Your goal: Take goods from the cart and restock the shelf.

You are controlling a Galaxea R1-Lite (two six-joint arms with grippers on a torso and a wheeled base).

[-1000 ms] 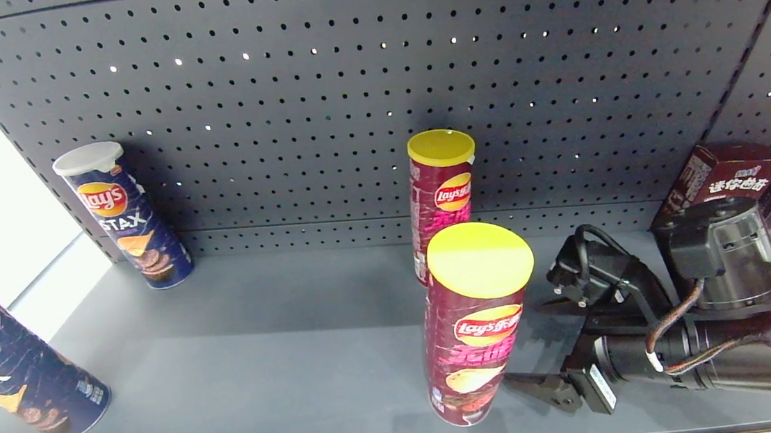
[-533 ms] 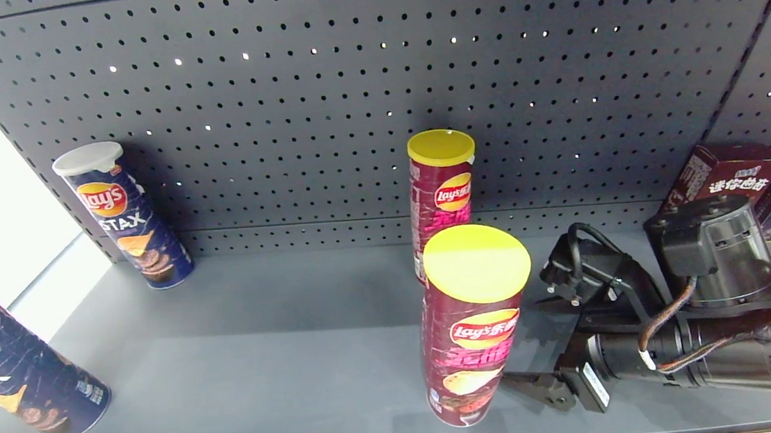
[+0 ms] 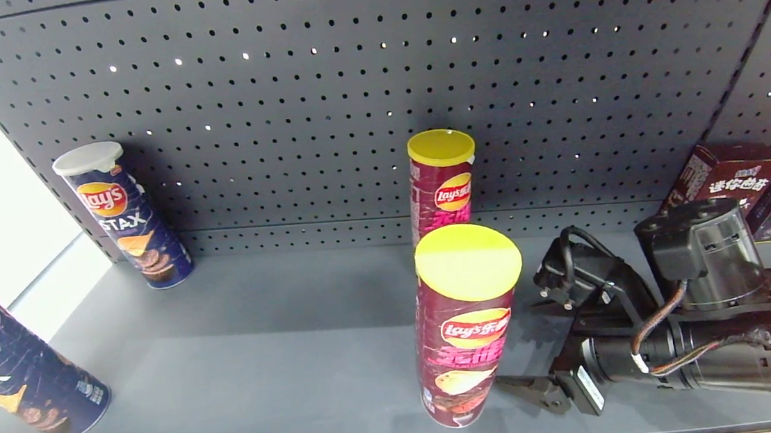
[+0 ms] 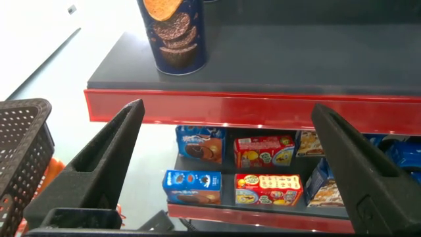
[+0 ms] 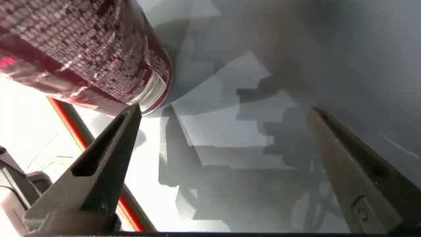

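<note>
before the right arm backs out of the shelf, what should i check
1. The right gripper is open: ok, jaws spread wide with nothing between them.
2. The front red can is released: ok, it stands outside the jaws.
3. Gripper is clear of the can: cannot tell, it sits close beside the can's base.
4. Can is upright, base fully on the shelf: ok.
5. The left gripper is free for the next item: ok, open and empty in front of the shelf.
</note>
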